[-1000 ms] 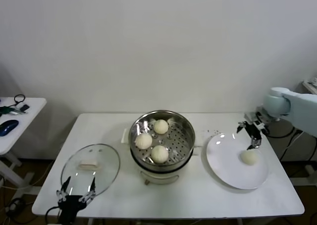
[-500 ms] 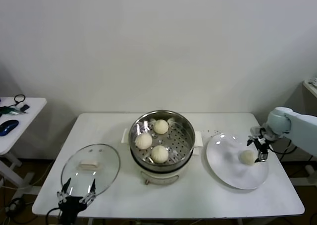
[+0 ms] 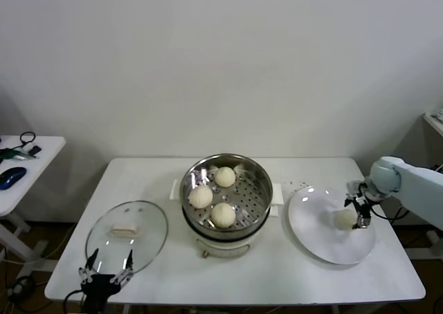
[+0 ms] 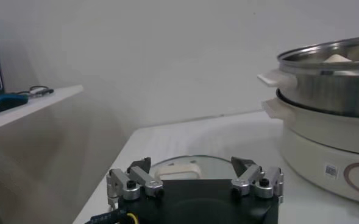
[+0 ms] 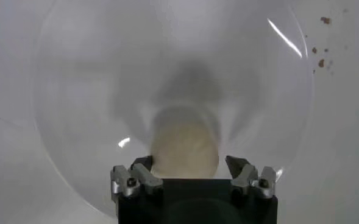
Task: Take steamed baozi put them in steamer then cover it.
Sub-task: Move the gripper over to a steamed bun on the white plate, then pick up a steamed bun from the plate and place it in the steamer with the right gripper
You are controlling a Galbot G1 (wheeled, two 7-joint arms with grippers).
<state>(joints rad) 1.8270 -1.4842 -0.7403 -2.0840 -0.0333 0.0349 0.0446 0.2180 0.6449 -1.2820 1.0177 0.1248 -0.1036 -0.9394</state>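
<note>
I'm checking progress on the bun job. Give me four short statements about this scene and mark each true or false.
1. Three baozi lie in the steamer. True.
2. The glass lid covers the steamer. False: it lies on the table, left of the steamer.
3. The right pincer straddles the last baozi on the plate. True.
4. The left pincer holds the lid. False: it is open at the lid's near edge.

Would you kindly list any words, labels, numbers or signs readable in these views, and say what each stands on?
None can be read.
Small square label on the steamer base: too small to read.
Pink ring marking beside it: a sign without legible text.
Screen at the edge of the left wrist view: blurred.
</note>
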